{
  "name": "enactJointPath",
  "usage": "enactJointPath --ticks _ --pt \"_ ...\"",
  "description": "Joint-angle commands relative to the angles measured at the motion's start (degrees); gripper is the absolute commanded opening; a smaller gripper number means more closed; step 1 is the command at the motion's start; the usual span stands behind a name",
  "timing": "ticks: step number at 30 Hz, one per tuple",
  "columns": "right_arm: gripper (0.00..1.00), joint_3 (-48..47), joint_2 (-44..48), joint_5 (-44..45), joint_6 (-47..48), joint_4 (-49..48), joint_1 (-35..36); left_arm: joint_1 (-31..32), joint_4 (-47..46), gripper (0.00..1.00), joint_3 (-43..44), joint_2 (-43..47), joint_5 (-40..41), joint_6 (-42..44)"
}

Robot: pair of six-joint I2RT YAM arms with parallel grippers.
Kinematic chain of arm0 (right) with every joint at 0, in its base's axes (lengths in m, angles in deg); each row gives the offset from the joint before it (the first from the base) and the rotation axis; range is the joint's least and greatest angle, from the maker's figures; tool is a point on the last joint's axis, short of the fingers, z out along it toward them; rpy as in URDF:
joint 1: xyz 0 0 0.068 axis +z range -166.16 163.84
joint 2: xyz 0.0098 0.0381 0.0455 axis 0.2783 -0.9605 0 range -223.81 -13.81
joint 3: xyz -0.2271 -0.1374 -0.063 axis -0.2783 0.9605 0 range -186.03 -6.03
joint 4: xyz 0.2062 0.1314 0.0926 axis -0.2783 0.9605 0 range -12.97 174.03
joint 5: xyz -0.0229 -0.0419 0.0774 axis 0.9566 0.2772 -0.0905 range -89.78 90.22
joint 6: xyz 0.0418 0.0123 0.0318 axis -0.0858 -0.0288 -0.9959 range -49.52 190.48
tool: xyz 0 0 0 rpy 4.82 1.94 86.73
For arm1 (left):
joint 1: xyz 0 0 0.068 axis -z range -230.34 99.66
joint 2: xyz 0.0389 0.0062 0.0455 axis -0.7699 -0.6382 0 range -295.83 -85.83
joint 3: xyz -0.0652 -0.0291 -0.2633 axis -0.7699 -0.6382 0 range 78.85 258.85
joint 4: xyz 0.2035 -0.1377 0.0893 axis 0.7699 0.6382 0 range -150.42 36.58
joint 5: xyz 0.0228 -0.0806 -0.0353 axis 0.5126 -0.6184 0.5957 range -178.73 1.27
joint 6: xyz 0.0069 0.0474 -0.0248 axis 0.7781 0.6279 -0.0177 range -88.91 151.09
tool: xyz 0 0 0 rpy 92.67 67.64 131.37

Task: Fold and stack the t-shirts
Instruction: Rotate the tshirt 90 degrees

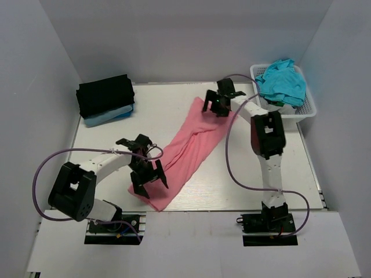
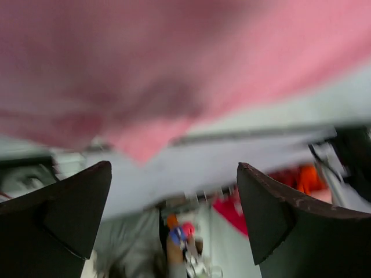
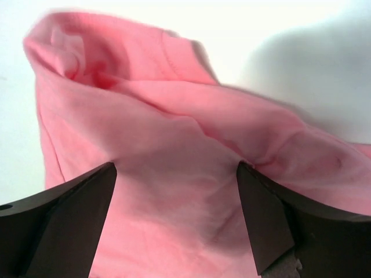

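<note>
A salmon-pink t-shirt lies folded into a long strip, running diagonally from the far middle of the table to its near edge. My left gripper stands open over the strip's near end. In the blurred left wrist view the pink cloth fills the top, and nothing sits between the fingers of the left gripper. My right gripper stands open over the far end. Its wrist view shows the rumpled pink cloth just beyond the spread tips of the right gripper. A folded black t-shirt rests on a light blue one at the far left.
A white lattice basket at the far right corner holds a crumpled teal t-shirt. Grey walls close the table on the left, back and right. Purple cables loop beside both arms.
</note>
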Motion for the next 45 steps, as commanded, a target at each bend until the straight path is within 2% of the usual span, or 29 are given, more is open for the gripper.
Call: enactJointPath --ticks 1,3,5,7,9,12,16,18,19,22,25,28,31,40,45 --pt "0.90 -15.36 -10.47 -10.34 14.87 -3.29 2.28 2.25 7.87 0.99 10.49 0.93 -14.85 2.15" --pt "0.90 -21.62 -12.69 -13.77 21.35 -2.92 2.90 3.65 9.70 0.99 14.91 0.31 -13.13 4.51" --pt "0.90 -24.02 -11.13 -13.62 24.00 -3.79 3.95 4.19 9.71 0.99 19.05 0.31 -13.11 6.98" --pt "0.90 -21.77 -6.84 -10.74 23.24 -6.17 4.39 4.80 8.84 0.99 21.95 0.31 -12.59 10.06" --pt "0.90 -20.35 -4.45 -9.40 22.44 -6.35 5.18 4.80 10.14 0.99 25.37 0.31 -6.11 11.56" --pt "0.90 -16.48 0.74 -4.66 18.49 -3.99 6.94 4.80 13.14 0.99 28.19 1.79 7.07 11.04" --pt "0.90 -13.23 5.14 -1.31 7.07 7.95 10.98 3.22 13.14 0.99 26.89 5.75 18.77 3.58" --pt "0.90 -12.00 5.67 2.87 3.11 11.56 14.48 3.22 12.35 0.99 25.49 7.25 20.37 2.25" --pt "0.90 -11.99 5.67 6.22 2.06 16.54 17.37 3.22 12.35 0.99 24.95 7.95 22.12 1.03" --pt "0.90 -10.94 5.23 14.58 -9.86 23.41 23.01 2.69 14.01 0.99 23.72 10.41 26.51 -1.00" --pt "0.90 -7.25 5.15 15.91 -13.85 24.84 26.09 2.69 14.64 0.99 21.79 13.49 28.37 -1.80" --pt "0.90 -8.04 2.78 17.76 -16.14 28.36 26.89 2.69 13.41 0.99 18.80 16.30 28.38 -2.41" --pt "0.90 -5.41 1.19 16.01 -16.50 26.27 27.07 2.69 11.66 0.99 15.38 17.53 26.10 -3.03" --pt "0.90 6.53 2.85 11.97 -13.34 15.54 25.93 2.69 9.45 0.99 14.23 14.91 23.54 -3.55" --pt "0.90 17.70 7.24 10.64 -12.55 10.72 20.67 2.69 9.45 0.99 14.75 13.67 23.01 -3.55"
